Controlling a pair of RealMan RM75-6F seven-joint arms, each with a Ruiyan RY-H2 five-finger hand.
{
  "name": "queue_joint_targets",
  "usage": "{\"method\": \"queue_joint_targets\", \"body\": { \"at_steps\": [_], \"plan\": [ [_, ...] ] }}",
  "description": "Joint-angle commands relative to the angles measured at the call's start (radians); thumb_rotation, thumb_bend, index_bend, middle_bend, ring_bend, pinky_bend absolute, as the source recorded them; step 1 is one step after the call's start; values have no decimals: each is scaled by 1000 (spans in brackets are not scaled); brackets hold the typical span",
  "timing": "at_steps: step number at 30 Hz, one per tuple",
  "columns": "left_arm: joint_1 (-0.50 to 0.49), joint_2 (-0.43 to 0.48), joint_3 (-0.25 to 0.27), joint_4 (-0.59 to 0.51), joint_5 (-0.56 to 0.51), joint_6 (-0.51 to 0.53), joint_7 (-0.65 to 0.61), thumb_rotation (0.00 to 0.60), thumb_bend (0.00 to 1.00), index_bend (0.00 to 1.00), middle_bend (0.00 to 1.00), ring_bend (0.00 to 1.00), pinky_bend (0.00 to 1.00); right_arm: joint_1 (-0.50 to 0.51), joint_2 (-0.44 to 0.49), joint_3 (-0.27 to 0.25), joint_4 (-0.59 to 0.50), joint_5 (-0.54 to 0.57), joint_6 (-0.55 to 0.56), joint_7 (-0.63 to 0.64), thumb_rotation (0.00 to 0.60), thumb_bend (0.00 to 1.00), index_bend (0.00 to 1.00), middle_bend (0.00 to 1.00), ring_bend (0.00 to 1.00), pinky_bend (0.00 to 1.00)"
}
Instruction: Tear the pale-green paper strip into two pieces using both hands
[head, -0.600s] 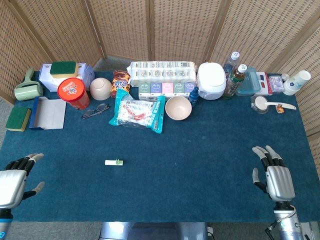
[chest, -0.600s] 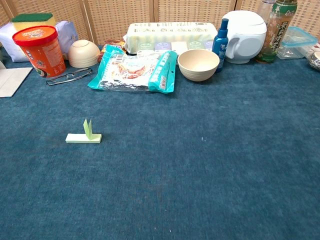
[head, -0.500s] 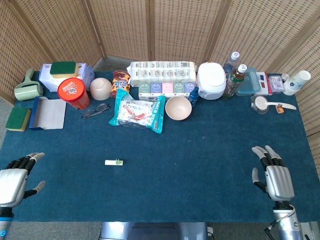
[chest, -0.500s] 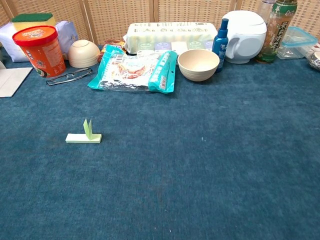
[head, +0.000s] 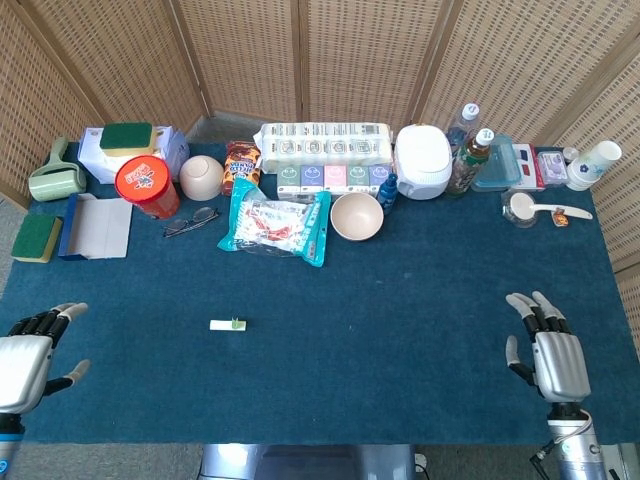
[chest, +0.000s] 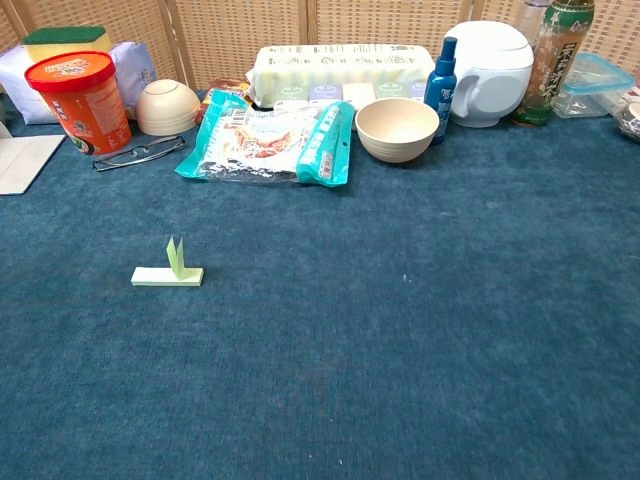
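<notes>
L hand (head: 25, 367) sat at the near-left table edge, fingers spread, holding nothing. R hand (head: 545, 350) was at the near-right edge, palm down, fingers apart, also empty. Neither showed in the chest view.

The strip (chest: 167, 274) lay on the blue cloth (head: 400, 330), left of centre, nearer the L hand but well apart from both. It was mostly flat, w/ a small tab sticking up near its middle-right. Not yet torn or touched, so the task looked to be at its very start.

Further back, along the far side: a snack bag (head: 275, 225), bowl (head: 356, 215), glasses (head: 190, 221), red tub (head: 146, 186), and a row of boxes, bottles etc. All well clear of the strip.

Risks, as I judged them:
- Strip was thin and flat on soft cloth, so fingers could slide over it or bunch the cloth instead of getting under an edge. The raised tab looked like the easiest place to pinch.
- R hand had far to reach across; a sweeping approach could flick the light paper away.
- If both hands pinched too close together, or one grip was loose, the paper could slip out rather than tear.
- Pulling straight apart might just stretch or crumple it; a shearing twist seemed safer.
</notes>
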Motion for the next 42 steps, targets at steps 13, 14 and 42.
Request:
{"method": "queue_joint_targets", "body": {
  "at_steps": [13,14,42],
  "plan": [
    [-205,75,-94,-55,-38,-233,5,600,175,211,335,403,352,-6,-10,3,14,27,-10,0,600,606,164,212,84,171],
    [-224,73,-104,-55,-48,-254,9,600,175,211,370,442,399,-6,-11,5,16,29,-11,0,600,606,164,212,83,171],
    [-395,-88,-89,59,-195,-443,120,600,210,375,969,1000,1000,-16,-4,6,5,42,-9,-15,600,606,161,212,84,172]
  ]
}}
